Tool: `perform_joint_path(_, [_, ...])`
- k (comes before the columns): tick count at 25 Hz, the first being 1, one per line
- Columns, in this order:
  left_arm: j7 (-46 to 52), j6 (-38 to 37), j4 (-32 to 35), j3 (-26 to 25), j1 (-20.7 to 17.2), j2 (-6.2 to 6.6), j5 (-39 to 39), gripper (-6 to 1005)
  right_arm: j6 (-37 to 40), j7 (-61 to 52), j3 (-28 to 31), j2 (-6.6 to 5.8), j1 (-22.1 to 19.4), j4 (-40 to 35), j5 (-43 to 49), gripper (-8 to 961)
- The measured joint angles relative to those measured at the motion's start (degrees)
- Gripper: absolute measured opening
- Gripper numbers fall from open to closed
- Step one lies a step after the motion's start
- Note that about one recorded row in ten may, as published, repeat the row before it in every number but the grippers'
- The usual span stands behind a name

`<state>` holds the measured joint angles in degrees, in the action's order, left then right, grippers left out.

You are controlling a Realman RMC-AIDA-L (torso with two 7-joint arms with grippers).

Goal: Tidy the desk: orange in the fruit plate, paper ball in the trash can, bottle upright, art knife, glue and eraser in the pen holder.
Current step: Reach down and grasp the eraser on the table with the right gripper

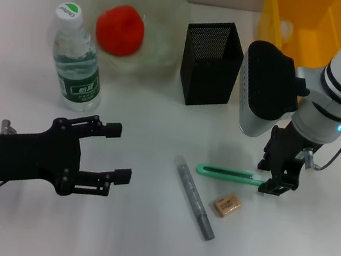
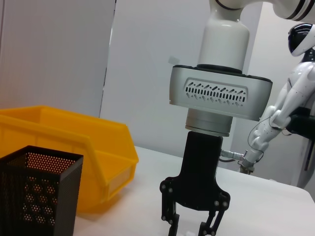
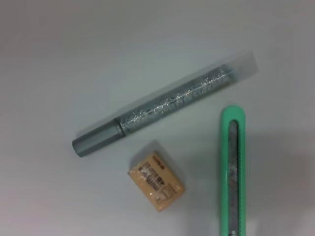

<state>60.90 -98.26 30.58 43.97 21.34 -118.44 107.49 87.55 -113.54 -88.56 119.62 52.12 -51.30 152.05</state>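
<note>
Poised low over the white desk [image 1: 140, 240], right gripper [image 1: 274, 176] at one end of the slim mint-green knife [image 1: 228, 173] — black fingers to either side of it, though contact is hard to judge. Lying flat just beside the knife: the small tan eraser [image 1: 227, 206], a printed rectangular block, and the thin grey glitter-flecked glue [image 1: 195, 198] with its darker tip. Parked near the desk's front edge on the left, left gripper [image 1: 118, 152], matte-black fingers spread wide, holding nothing. Standing upright at the back, the clear ribbed bottle [image 1: 76, 61], green-labelled and white-capped. Resting in the wavy-rimmed pale glass plate [image 1: 169, 11], the red-orange orange [image 1: 120, 29]. Beside it, the square black mesh holder [image 1: 211, 63]; behind, the glossy yellow plastic can [image 1: 310, 27].
</note>
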Motion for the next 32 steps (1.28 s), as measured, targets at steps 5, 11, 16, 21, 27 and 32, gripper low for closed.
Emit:
perform_joint_path(5, [0.0, 0.0, 0.0, 0.0, 0.0, -0.03, 0.0, 859, 0.0, -0.4, -1.1, 0.08, 0.0, 0.0, 0.0, 390])
perform_joint_path(11, [-0.1, 0.0, 0.0, -0.1, 0.0, -0.03, 0.0, 859, -0.1, -0.4, -1.4, 0.08, 0.0, -0.2, 0.0, 376])
perform_joint_path(16, [-0.1, 0.0, 0.0, 0.0, -0.1, -0.03, 0.0, 859, -0.1, -0.5, -1.4, 0.08, 0.0, -0.3, 0.0, 365])
perform_joint_path(21, [-0.1, 0.0, 0.0, 0.0, -0.1, -0.03, 0.0, 859, 0.0, -0.5, -1.4, 0.08, 0.3, -0.2, 0.0, 362])
perform_joint_path(27, [-0.1, -0.1, 0.0, 0.1, -0.1, -0.03, 0.0, 859, 0.1, -0.6, -1.4, 0.08, 0.3, 0.0, 0.0, 358])
perform_joint_path(32, [-0.1, -0.3, 0.0, 0.1, 0.0, -0.03, 0.0, 859, 0.1, -0.6, -1.4, 0.09, 0.3, 0.0, 0.0, 355])
